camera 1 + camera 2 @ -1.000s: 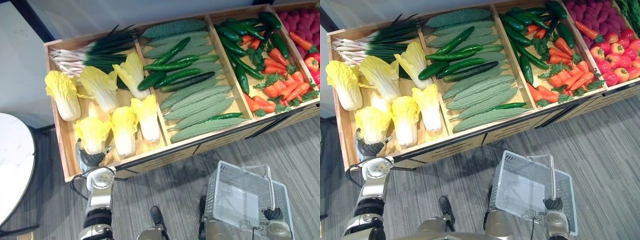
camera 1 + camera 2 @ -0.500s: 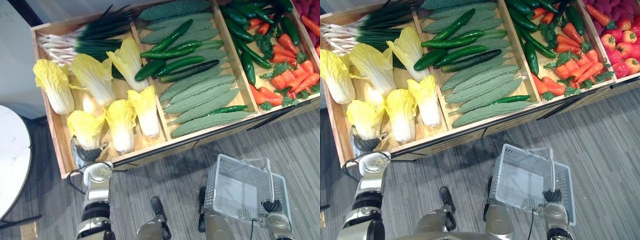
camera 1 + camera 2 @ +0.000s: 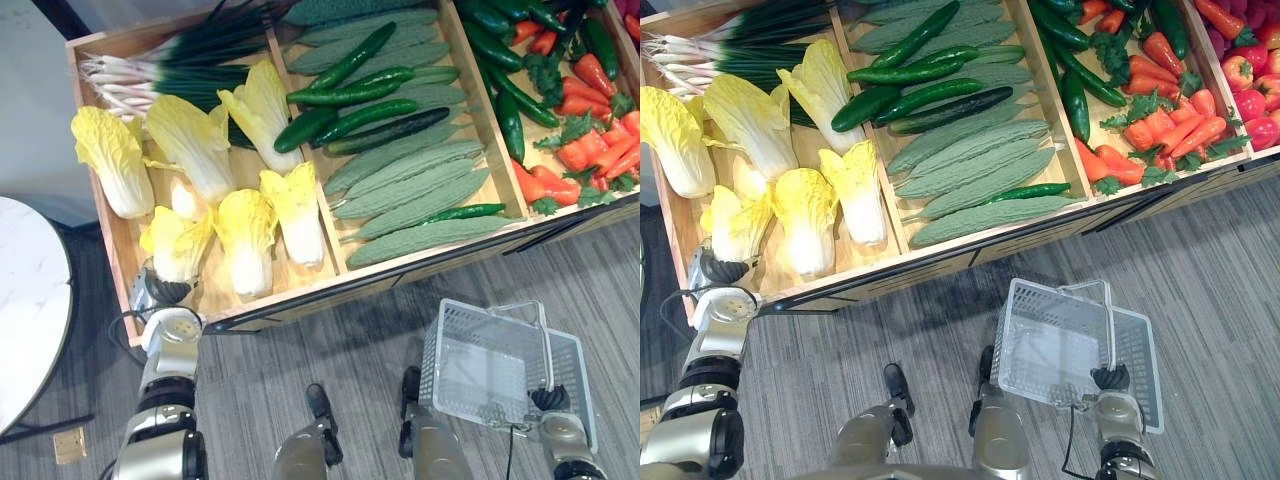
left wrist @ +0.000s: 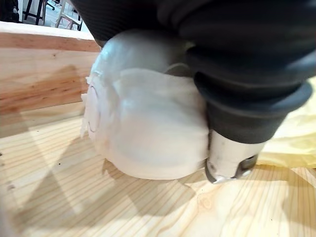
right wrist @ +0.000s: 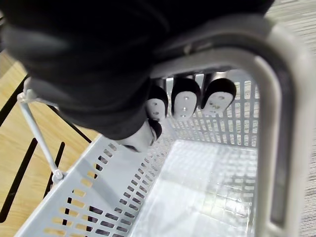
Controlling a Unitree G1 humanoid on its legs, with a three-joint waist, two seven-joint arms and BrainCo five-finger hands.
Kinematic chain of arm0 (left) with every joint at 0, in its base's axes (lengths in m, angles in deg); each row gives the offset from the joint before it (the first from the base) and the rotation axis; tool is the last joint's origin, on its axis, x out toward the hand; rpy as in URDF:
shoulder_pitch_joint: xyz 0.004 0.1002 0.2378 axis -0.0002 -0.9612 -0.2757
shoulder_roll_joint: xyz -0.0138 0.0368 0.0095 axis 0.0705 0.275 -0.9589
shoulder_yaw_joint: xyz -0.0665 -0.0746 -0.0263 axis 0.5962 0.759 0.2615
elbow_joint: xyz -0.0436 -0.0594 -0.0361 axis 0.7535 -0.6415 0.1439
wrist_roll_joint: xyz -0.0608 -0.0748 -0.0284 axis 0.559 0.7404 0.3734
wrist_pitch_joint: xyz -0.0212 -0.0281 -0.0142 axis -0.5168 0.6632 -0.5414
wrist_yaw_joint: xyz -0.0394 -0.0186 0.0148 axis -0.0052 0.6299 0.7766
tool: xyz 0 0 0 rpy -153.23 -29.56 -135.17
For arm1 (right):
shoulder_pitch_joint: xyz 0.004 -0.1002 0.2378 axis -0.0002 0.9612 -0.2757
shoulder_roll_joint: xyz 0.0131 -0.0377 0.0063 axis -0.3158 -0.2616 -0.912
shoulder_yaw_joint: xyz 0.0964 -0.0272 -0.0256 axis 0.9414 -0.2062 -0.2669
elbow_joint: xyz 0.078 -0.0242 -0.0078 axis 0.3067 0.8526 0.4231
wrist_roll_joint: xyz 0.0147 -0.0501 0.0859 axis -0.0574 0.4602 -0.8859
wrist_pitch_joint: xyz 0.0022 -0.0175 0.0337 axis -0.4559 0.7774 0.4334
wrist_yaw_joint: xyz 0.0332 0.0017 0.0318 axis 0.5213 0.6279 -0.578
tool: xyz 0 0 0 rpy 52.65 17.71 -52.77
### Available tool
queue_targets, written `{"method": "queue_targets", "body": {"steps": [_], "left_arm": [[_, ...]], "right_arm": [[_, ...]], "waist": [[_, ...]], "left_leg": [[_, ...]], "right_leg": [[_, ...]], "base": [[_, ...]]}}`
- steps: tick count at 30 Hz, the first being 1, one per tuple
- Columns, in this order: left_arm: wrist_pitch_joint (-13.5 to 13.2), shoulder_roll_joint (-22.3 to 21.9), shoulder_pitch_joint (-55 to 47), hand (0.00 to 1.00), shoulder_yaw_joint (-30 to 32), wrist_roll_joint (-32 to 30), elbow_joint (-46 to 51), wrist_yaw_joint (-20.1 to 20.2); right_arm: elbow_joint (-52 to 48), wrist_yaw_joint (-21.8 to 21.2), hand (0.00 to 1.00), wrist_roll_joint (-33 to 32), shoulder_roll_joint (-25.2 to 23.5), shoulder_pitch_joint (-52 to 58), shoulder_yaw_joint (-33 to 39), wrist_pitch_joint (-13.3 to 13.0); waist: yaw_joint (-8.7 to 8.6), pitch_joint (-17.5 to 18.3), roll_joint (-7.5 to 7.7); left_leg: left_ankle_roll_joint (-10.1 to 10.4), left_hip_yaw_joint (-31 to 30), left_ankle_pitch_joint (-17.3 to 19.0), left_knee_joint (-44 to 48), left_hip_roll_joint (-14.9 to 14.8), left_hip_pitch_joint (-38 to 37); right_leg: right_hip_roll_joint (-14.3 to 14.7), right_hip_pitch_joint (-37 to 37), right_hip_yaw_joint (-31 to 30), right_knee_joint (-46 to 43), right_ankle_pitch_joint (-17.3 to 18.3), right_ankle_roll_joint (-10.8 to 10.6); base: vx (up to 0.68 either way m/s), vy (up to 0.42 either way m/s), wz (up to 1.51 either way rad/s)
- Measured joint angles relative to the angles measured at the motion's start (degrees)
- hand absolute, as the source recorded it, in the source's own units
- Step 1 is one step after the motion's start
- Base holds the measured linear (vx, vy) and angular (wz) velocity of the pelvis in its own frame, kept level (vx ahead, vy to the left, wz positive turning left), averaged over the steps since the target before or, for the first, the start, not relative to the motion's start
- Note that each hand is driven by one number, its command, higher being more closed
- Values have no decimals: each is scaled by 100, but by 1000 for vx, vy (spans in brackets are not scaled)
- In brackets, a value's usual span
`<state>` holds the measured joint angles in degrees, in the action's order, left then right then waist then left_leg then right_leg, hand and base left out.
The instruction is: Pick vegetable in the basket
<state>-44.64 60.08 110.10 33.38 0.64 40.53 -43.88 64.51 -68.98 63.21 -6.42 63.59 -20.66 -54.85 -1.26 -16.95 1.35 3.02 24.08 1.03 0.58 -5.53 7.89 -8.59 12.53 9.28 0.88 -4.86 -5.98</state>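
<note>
A yellow napa cabbage (image 3: 176, 240) with a white base (image 4: 143, 133) lies at the front left corner of the wooden crate (image 3: 285, 300). My left hand (image 3: 160, 293) sits over that base, its thumb (image 4: 227, 158) pressed against the white stalk and the fingers curled round it. The bare crate floor shows under the cabbage. Lower right, my right hand (image 3: 1108, 378) is shut on the handle (image 5: 266, 98) of a grey mesh basket (image 3: 470, 395). The basket hangs above the carpet with nothing in it, and dark fingertips (image 5: 185, 101) wrap under the handle.
The crate's left bay holds more cabbages (image 3: 290, 210) and scallions (image 3: 170, 75). Cucumbers (image 3: 350, 100) and ridged green gourds (image 3: 410, 195) fill the middle bay, carrots (image 3: 590, 150) and red peppers (image 3: 1245, 70) lie to the right. A white round table (image 3: 25, 310) stands at the left.
The camera has shifted. My left hand's fingers have closed in on the front-left cabbage, which has tipped slightly. The right hand keeps its hold on the basket handle.
</note>
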Motion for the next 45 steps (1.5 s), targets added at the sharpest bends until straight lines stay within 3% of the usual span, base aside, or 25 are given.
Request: {"method": "queue_targets", "body": {"steps": [10, 14, 19, 21, 22, 27, 29, 31, 33, 35, 37, 39, 45], "left_arm": [[9, -23, 91, 100, -215, 21, -102, 47], [19, -250, 5, 100, -71, 325, 228, -64], [-4, -1364, -653, 100, 73, 945, 2171, -433], [-8, -1433, -653, 100, 72, 979, 2442, -580], [-175, -1649, -699, 100, 214, 961, 3557, -1014], [-232, -1726, -786, 100, 171, 957, 4037, -1193], [-288, -1685, -966, 100, -145, 781, 4660, -1247], [-464, -1408, -1072, 100, -615, 645, 4825, -1118], [-770, -1050, -1085, 100, -1176, 454, 4947, -719], [-977, -911, -1117, 100, -1528, 449, 4996, -477], [-1204, -768, -1159, 100, -1803, 449, 4995, -124], [-1349, -632, -1209, 100, -2041, 448, 4992, 65], [-1638, -249, -1215, 100, -3039, 233, 4649, 661]], "right_arm": [[153, -14, 100, 1, -7, 6, -3, -2], [181, -23, 100, 3, -22, 52, 13, 7], [177, -41, 100, 5, -187, 182, 260, 18], [177, -60, 100, 5, -231, 189, 263, 20], [179, -127, 100, 65, -239, 322, 280, 25], [178, -135, 100, 167, -242, 357, 282, 30], [148, -140, 100, 248, -212, 321, 217, 30], [68, -145, 100, 354, -92, 301, 40, 34], [-264, -218, 100, 450, 229, 240, -454, 38], [-608, -278, 100, 564, 551, 254, -907, 9], [-975, -401, 100, 670, 927, 233, -1297, -147], [-1252, -463, 100, 675, 1183, 163, -1592, -245], [-1889, -862, 100, 684, 1598, 8, -2585, -469]], "waist": [[-11, -19, 34], [-21, -22, 42], [-32, -25, 82], [-30, -22, 98], [-33, -7, 118], [-60, 42, 188], [-26, 149, 292], [-37, 268, 302], [-60, 380, 290], [-173, 532, 257], [-237, 583, 234], [-322, 602, 217], [-338, 745, 153]], "left_leg": [[-35, -20, -24, -14, 71, -115], [-50, -63, -34, -36, 87, -145], [-50, -133, -34, -50, 81, -271], [-51, -128, -34, -52, 79, -313], [-61, -91, -41, -78, 82, -452], [-76, -35, -121, -224, 89, -540], [-54, 181, -104, -265, 93, -680], [-41, 333, -63, -272, 91, -755], [-35, 617, 26, -276, 94, -911], [-39, 792, 85, -267, 110, -942], [-33, 1021, 146, -258, 130, -1068], [-27, 1173, 197, -246, 138, -1170], [50, 1913, 369, -198, 175, -1415]], "right_leg": [[-62, -174, 27, 128, -105, -20], [-74, -217, 56, 137, -112, -30], [-68, -395, 101, 158, -111, -31], [-62, -420, 71, 150, -111, -31], [-61, -492, -9, 99, -110, -32], [-49, -480, -69, 94, -123, -52], [-15, -480, -272, 93, -130, -62], [-1, -465, -421, 93, -142, -80], [22, -447, -708, 100, -177, -133], [31, -383, -899, 110, -200, -167], [58, -363, -1142, 121, -233, -190], [87, -361, -1328, 129, -265, -218], [221, -258, -2081, 248, -470, -262]], "base": [[-13, 0, 1], [0, -2, 4], [15, -6, 5], [-48, -17, -8], [-109, -22, -15], [-45, -17, -7], [10, -8, -39], [18, -4, -48], [19, -7, -64], [3, -1, -52], [18, -5, -59], [9, -20, -56], [-11, -37, -64]]}}
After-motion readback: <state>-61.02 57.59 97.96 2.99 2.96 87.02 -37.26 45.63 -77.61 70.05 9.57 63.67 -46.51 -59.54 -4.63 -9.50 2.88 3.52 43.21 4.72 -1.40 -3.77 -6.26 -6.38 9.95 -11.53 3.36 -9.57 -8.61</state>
